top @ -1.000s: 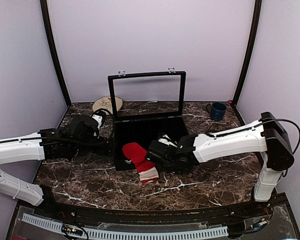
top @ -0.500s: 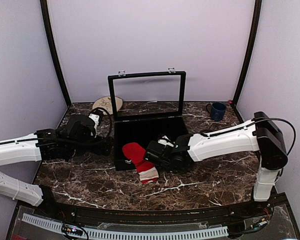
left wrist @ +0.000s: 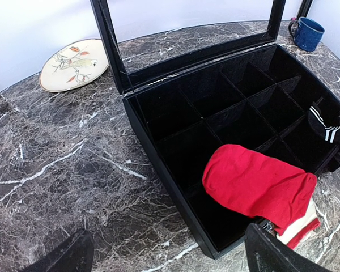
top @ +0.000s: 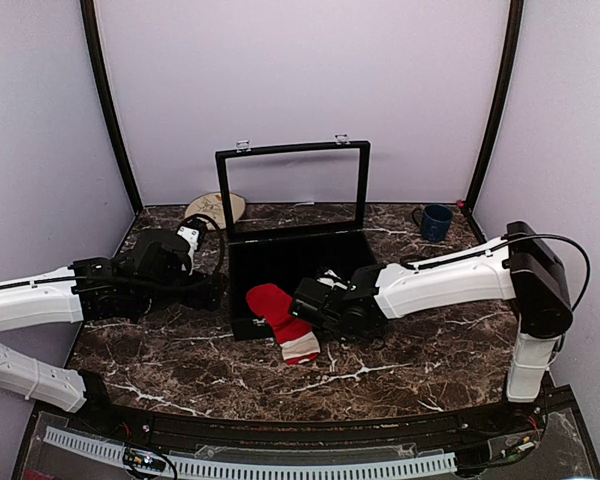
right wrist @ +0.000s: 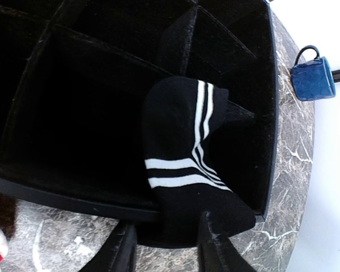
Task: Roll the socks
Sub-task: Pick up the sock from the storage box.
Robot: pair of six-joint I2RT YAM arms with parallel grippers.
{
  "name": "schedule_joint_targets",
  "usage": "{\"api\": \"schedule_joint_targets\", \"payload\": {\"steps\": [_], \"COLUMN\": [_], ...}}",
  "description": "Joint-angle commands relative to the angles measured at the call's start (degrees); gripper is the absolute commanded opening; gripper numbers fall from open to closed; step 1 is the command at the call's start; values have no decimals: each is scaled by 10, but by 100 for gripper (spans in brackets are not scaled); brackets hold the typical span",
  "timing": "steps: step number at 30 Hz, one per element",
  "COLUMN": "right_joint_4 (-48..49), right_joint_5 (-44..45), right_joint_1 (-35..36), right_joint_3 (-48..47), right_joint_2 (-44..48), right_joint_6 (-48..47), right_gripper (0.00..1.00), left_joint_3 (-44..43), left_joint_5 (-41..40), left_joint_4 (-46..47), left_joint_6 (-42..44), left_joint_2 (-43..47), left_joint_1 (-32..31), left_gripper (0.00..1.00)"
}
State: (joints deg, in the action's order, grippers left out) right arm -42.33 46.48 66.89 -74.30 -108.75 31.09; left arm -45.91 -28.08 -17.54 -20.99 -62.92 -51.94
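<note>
The red socks (top: 278, 308) (left wrist: 255, 184) lie draped over the front wall of the open black case (top: 238, 300) (left wrist: 158, 164). Their cream cuff (top: 300, 348) (left wrist: 299, 225) rests on the table outside it. A black sock with white stripes (right wrist: 181, 170) (left wrist: 324, 124) hangs over the case's front right corner. My right gripper (right wrist: 165, 241) (top: 320, 296) straddles that sock's lower end, jaws half closed. Whether they pinch it does not show. My left gripper (left wrist: 170, 249) (top: 212, 290) hovers open over the marble just left of the case, holding nothing.
The case's framed lid (top: 293, 150) stands upright at the back. A patterned plate (top: 215, 208) (left wrist: 73, 63) lies at the back left. A blue mug (top: 436, 222) (right wrist: 311, 76) stands at the back right. Walls enclose the marble table.
My right gripper's jaws have narrowed round the black striped sock, and that arm has edged left. The left arm has drawn back slightly. The red socks have not moved.
</note>
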Motion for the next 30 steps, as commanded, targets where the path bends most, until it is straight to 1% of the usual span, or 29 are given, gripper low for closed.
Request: {"api": "schedule_joint_targets", "payload": {"steps": [1,4,8,13,23,30], "right_joint_4": [21,17,16,6,-21,-31], "right_joint_5": [-4,-14,-30,-39,-50,-65], "right_joint_1": [-30,-30,-30,-29,-28,-29], "right_joint_3": [-5,-5,-1,-4,-5,15], "right_joint_2": [-27,-21,-12,-6,53,91], "right_joint_6": [6,3,0,-4,-8,2], "right_gripper": [29,21,6,0,0,0], "left_joint_3": [11,11,11,8,1,-2], "left_joint_5": [-11,-12,-14,-14,-16,-9], "left_joint_4": [10,12,14,24,34,33], "left_joint_6": [6,6,7,3,4,-1], "left_joint_2": [-1,-2,-5,-15,-23,-27], "left_joint_1": [-2,-2,-2,-2,-2,-2], "left_gripper": [95,95,95,95,95,95]}}
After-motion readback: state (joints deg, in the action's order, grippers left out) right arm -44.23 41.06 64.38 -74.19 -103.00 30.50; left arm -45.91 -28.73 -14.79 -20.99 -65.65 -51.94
